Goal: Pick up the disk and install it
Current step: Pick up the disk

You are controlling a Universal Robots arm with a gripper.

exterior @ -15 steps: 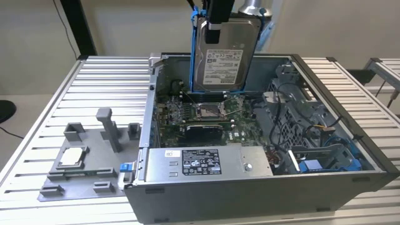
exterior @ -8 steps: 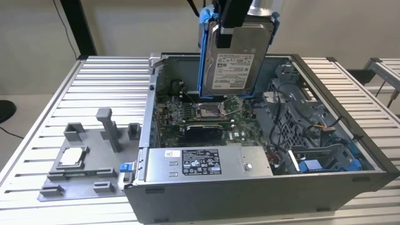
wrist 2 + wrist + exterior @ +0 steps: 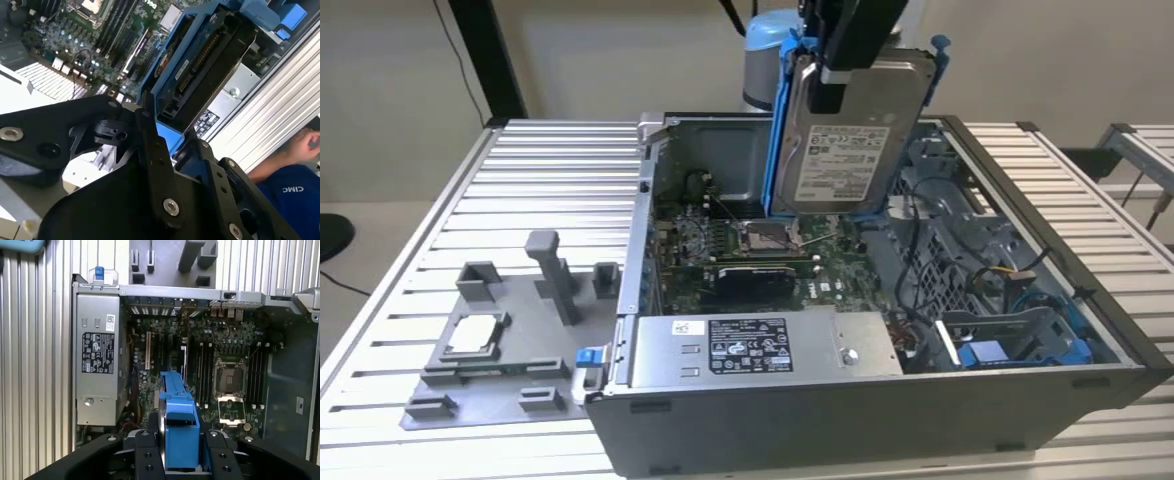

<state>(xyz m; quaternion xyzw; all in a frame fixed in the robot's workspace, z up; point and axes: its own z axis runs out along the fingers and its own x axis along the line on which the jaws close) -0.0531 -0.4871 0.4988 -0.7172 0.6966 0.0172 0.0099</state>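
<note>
The pick-up half of the job looks done. The gripper (image 3: 834,75) has the disk (image 3: 854,135) off the desk (image 3: 547,190) and hanging on edge over the open computer case (image 3: 854,420), label side facing the case's front wall. The drive's lower edge sits high above the motherboard (image 3: 720,240), well clear of it.

In the first wrist view the gripper (image 3: 181,455) has its two black fingers pressed in on either side of the blue carrier of the disk (image 3: 180,415), pinching it by the frame. The second wrist view shows the same clamp (image 3: 175,145), with the connector end of the disk (image 3: 210,65) facing sideways, toward the camera.

The install half is not yet done, as far as I can judge. The disk is in the air, not seated in anything. The drive cage (image 3: 1014,345) with its blue fittings lies in the case's corner on the exterior view's right, well apart from the disk, and the power supply box (image 3: 761,345) lies along the case's front wall.

Outside the case, on the exterior view's left, a grey fixture tray (image 3: 494,390) holds a small square chip (image 3: 474,333). A person's hand (image 3: 305,142) and blue sleeve (image 3: 285,195) appear beyond the case in the second wrist view, clear of the disk.
</note>
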